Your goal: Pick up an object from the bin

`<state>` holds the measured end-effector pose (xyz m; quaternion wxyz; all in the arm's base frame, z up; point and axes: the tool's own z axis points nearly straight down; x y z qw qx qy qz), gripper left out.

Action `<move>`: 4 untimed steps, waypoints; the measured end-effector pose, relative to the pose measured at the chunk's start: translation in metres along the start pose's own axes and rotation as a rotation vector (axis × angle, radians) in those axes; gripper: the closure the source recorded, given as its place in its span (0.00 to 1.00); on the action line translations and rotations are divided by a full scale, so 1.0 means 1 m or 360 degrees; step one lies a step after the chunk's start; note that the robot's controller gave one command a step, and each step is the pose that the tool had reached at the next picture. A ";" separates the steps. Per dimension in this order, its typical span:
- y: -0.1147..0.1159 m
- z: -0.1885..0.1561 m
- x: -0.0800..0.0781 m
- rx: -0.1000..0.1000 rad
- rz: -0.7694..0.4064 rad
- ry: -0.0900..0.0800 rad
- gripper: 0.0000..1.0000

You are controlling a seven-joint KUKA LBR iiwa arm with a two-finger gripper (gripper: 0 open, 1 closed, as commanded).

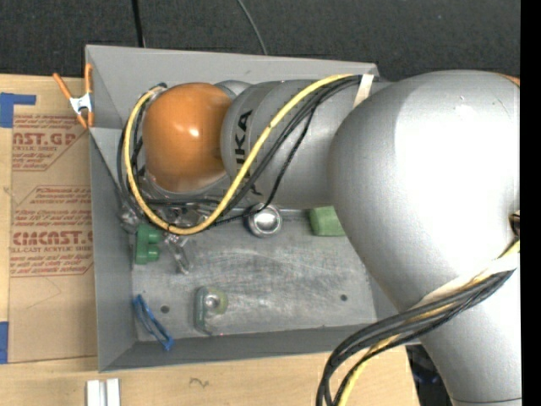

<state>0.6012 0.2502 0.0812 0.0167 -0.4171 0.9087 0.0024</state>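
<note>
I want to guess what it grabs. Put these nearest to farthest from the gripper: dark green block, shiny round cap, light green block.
1. Dark green block, right at the gripper, by the left wall.
2. Shiny round cap, middle of the bin.
3. Light green block, farther right, beside the arm.

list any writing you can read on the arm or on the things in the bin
"KA": black letters running up the grey arm link, beside the orange cover; the rest of the word is hidden.
No writing can be read on the green block or the blue piece.
</note>
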 end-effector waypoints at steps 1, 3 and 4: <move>0.003 0.008 0.009 -0.0012 -0.0331 0.0036 0.00; 0.004 -0.021 0.007 -0.0018 -0.0328 0.0040 1.00; 0.003 -0.103 0.001 -0.0012 -0.0327 0.0033 1.00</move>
